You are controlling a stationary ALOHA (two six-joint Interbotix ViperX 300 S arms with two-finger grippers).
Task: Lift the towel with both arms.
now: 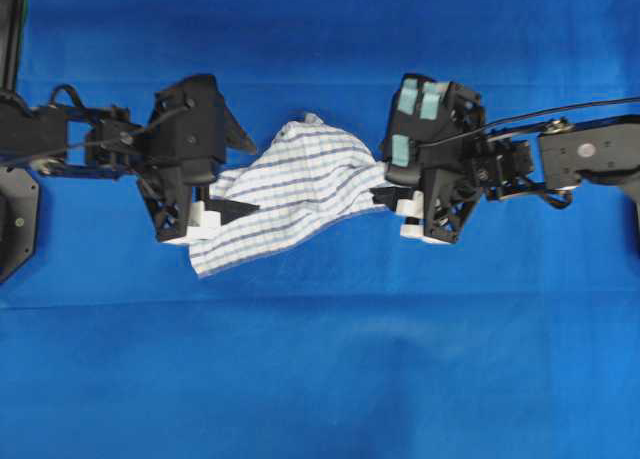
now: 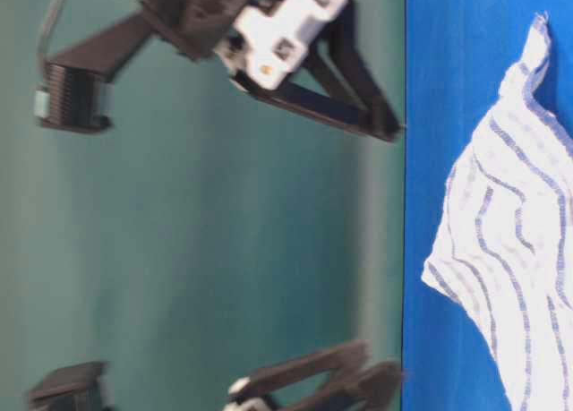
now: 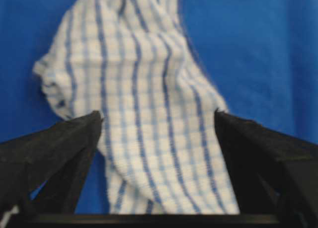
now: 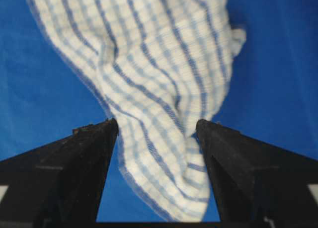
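The white towel with thin blue check stripes lies crumpled on the blue tablecloth, between the two arms. My left gripper is open, and its two black fingers stand either side of the towel's left end. In the left wrist view the towel fills the gap between the open fingers of the left gripper. My right gripper, with teal tape patches, is open over the towel's right end. In the right wrist view a narrow fold of the towel runs between the fingers of the right gripper. Neither gripper is closed on the cloth.
The table-level view is turned on its side. It shows the towel on the blue tablecloth and two black grippers with their tips well above the cloth's surface. A black base stands at the left edge.
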